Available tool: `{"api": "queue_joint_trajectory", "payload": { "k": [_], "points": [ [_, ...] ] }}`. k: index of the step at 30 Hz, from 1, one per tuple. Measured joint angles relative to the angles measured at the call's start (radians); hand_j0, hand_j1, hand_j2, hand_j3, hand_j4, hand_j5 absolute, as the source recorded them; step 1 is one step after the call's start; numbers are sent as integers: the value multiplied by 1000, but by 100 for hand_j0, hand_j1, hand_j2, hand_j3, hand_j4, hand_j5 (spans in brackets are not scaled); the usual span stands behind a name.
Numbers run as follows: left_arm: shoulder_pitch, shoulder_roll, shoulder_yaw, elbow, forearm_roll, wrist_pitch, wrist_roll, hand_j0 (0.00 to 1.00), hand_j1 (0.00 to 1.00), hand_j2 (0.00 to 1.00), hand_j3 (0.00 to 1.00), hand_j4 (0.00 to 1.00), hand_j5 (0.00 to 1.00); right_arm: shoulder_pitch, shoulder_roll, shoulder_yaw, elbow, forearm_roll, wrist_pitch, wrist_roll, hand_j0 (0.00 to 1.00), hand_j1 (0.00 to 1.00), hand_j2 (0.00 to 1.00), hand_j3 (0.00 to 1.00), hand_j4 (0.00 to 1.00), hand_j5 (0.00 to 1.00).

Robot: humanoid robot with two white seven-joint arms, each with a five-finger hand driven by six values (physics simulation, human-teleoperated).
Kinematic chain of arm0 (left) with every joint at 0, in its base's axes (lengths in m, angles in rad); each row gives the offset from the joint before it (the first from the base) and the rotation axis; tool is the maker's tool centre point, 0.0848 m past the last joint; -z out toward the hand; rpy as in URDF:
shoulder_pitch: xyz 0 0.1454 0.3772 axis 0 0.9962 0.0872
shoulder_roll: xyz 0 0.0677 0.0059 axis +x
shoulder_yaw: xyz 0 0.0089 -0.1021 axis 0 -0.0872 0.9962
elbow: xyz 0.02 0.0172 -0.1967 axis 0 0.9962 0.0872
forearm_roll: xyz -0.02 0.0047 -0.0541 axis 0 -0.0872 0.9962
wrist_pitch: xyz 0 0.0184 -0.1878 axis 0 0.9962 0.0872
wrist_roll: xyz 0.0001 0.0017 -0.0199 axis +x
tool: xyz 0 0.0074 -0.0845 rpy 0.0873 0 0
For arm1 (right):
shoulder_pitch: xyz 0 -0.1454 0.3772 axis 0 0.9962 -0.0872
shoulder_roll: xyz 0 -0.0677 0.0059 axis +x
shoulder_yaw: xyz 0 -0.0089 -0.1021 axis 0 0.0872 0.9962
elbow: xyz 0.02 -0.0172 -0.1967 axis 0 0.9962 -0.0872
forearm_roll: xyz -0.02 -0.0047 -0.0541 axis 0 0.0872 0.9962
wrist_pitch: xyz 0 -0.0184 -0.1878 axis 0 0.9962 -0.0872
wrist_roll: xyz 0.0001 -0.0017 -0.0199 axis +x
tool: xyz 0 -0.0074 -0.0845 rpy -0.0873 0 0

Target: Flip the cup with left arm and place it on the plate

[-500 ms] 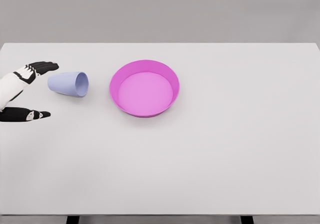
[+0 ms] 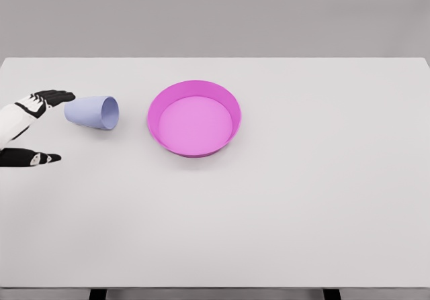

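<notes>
A pale blue cup (image 2: 93,112) lies on its side on the white table, its mouth facing right toward the pink plate (image 2: 194,117). My left hand (image 2: 48,127) comes in at the left edge, just left of the cup's base. Its fingers (image 2: 50,97) are spread, with the thumb (image 2: 37,158) held well below them, and it holds nothing. The fingertips end close to the cup's base without clearly touching it. The right hand does not show.
The white table (image 2: 302,199) stretches wide to the right and toward the front. Its far edge meets a grey wall behind the cup and plate.
The left hand has drawn back slightly to the left, so its fingertips and thumb now reach less far toward the cup. Cup and plate have not moved.
</notes>
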Motion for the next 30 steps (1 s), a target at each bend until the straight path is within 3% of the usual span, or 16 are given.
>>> {"api": "queue_joint_trajectory", "payload": {
  "k": [6,12,18,20,30],
  "points": [
    [14,-72,15,30,0,0,-18,100,100,100,100,100,100,0,0,0,0,0,0,0,100,100,100,100,100,100],
    [20,-119,21,60,21,0,-111,100,100,100,100,100,100,0,0,0,0,0,0,0,100,100,100,100,100,100],
    [0,-44,42,88,14,-1,-131,100,100,100,100,100,100,0,0,0,0,0,0,0,100,100,100,100,100,100],
    [-34,-19,41,91,12,0,-132,100,100,100,100,100,100,0,0,0,0,0,0,0,100,100,100,100,100,100],
    [-63,7,27,81,11,-1,-154,100,100,100,100,100,100,0,0,0,0,0,0,0,100,100,100,100,100,100]
  ]
}}
